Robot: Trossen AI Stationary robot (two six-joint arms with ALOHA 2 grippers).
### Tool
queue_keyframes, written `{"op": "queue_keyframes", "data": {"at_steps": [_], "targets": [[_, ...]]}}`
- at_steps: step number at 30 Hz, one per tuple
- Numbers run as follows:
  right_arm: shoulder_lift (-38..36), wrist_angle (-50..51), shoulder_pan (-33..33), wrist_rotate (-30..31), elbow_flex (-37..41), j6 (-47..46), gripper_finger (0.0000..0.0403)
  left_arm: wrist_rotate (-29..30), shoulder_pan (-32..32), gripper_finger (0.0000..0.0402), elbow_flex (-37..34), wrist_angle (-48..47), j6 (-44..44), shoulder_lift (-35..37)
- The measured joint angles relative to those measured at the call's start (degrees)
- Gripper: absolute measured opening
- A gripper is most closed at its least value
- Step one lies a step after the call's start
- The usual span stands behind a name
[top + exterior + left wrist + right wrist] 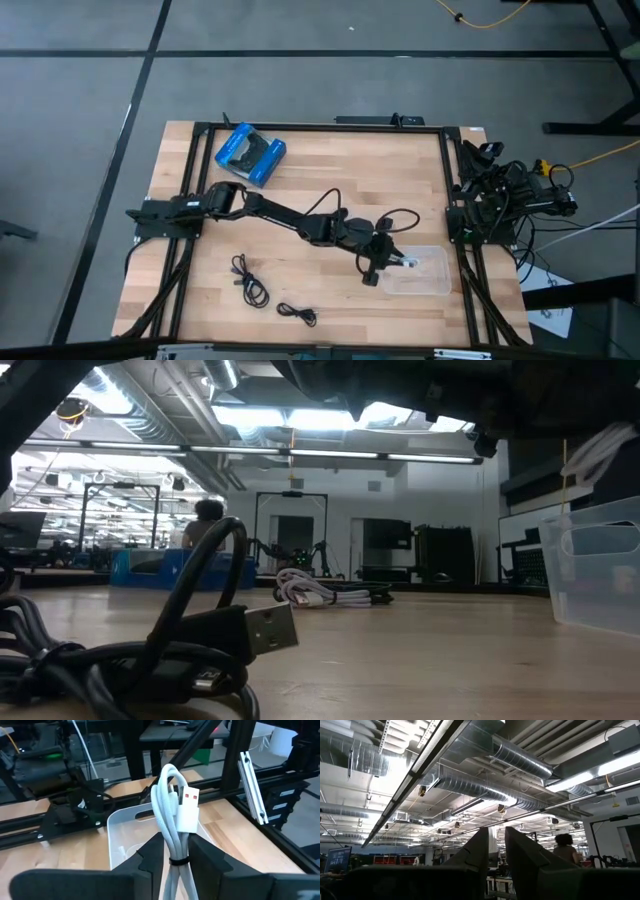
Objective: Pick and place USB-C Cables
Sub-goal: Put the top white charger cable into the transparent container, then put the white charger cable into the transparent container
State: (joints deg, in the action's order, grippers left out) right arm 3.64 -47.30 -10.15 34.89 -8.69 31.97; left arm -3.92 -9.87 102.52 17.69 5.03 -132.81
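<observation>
My left gripper (pixel 397 262) reaches across the table to the clear plastic tray (pixel 432 285) and is shut on a white USB-C cable bundle (pixel 172 805) with a white plug. The bundle also shows in the low view as white cable (pixel 600 448) above the tray (pixel 598 565). Two black cables (pixel 250 281) (pixel 298 313) lie flat near the table's near edge; one black cable (pixel 190 645) fills the low view's foreground. A silvery-grey bundle (pixel 325 591) lies mid-table. My right gripper (pixel 496 847) is parked at the right edge, pointing at the ceiling, its fingers a narrow gap apart. My left gripper pinches the white bundle between its two fingers at the black tie (pixel 179 861) around its middle. The fingers lie along the bundle. Its looped end and white plug (pixel 188 812) stick out past the fingertips. The bundle is lifted clear, over the tray.
A blue-and-black package (pixel 250 153) lies near the table's far left corner. A black frame (pixel 320 126) runs round the table. My right arm (pixel 480 200) and loose wiring crowd the right edge. A person (pixel 205 520) stands in the room beyond.
</observation>
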Motion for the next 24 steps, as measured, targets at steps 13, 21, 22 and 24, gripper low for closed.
{"op": "queue_keyframes", "data": {"at_steps": [13,21,22,24], "targets": [[0.0,0.0,0.0,0.0,0.0,0.0,0.0068,0.0,0.1,0.0105,0.0,0.0,-0.3,0.0],[0.0,0.0,0.0,0.0,0.0,0.0,0.0068,-1.2,0.5,0.0109,0.0,-0.7,-1.7,0.0],[0.0,0.0,0.0,0.0,0.0,0.0,0.0068,-1.1,0.5,0.0111,0.0,-0.7,-1.7,0.0],[0.0,0.0,0.0,0.0,0.0,0.0,0.0068,-0.1,0.5,0.0112,0.0,-0.7,-1.6,0.0]]}}
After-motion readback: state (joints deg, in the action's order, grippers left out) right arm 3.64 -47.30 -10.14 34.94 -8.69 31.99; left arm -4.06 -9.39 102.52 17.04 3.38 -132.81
